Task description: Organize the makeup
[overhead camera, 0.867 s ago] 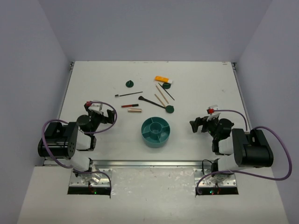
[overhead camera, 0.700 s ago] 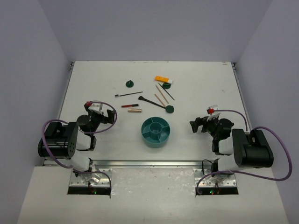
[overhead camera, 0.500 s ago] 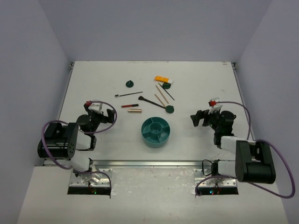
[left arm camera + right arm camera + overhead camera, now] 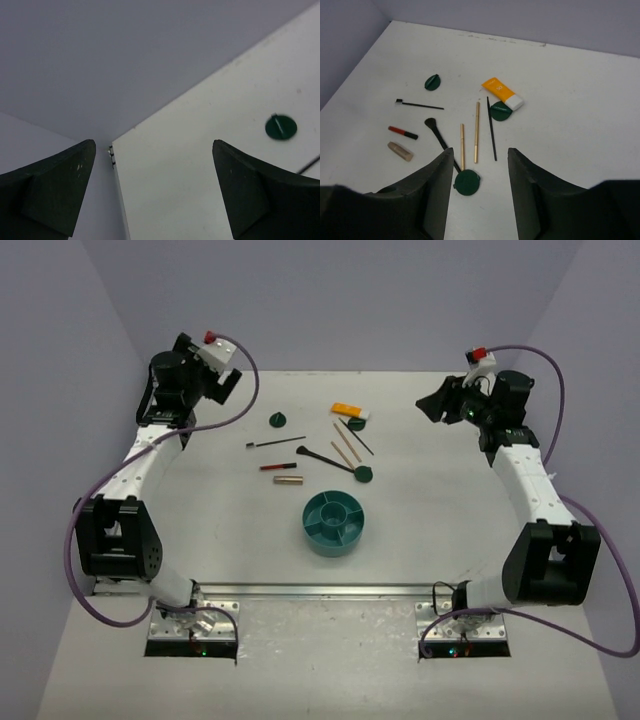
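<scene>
Extending far forward, raised, left gripper [image 4: 226, 382] splayed wide, right gripper [image 4: 434, 404] half-parted

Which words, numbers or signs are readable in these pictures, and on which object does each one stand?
"50": faint print, probably this number, on the orange part of the orange-and-white packet.
No other text is readable: the dark green compacts and the teal bowl show no print.
</scene>
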`<state>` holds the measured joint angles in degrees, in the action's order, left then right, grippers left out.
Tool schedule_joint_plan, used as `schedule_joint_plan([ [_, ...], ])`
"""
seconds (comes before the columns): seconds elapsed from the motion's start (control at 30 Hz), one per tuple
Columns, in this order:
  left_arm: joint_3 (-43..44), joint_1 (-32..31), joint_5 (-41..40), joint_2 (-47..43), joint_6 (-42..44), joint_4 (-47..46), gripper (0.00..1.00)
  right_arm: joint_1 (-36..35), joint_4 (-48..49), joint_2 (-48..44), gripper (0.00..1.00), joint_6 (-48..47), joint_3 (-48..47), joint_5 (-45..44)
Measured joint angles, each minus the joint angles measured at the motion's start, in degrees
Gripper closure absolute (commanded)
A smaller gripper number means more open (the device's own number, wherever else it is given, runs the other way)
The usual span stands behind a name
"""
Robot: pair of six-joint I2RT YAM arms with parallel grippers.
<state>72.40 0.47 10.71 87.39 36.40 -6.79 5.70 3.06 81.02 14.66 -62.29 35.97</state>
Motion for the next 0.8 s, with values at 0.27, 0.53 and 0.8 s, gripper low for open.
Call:
schedule_joint_plan([
  [0.27,10.15,-4.66,11.38,16.87,15.38,34.52,0.46,-2.25,-12.49,3.27,0.38,-0.17,-1.03,-5.33],
  [0.53,34.15,-5.86,13.40,38.83,12.21,47.11,0.37,-7.63,-14.76,3.27,0.37,-1.70,0.42,-5.53],
  [0.8,34.21,-8.77,12.52,41.30,12.69,48.34,0.36,-9.76,-16.19,3.29,0.36,-2.49,1.55,-4.82],
])
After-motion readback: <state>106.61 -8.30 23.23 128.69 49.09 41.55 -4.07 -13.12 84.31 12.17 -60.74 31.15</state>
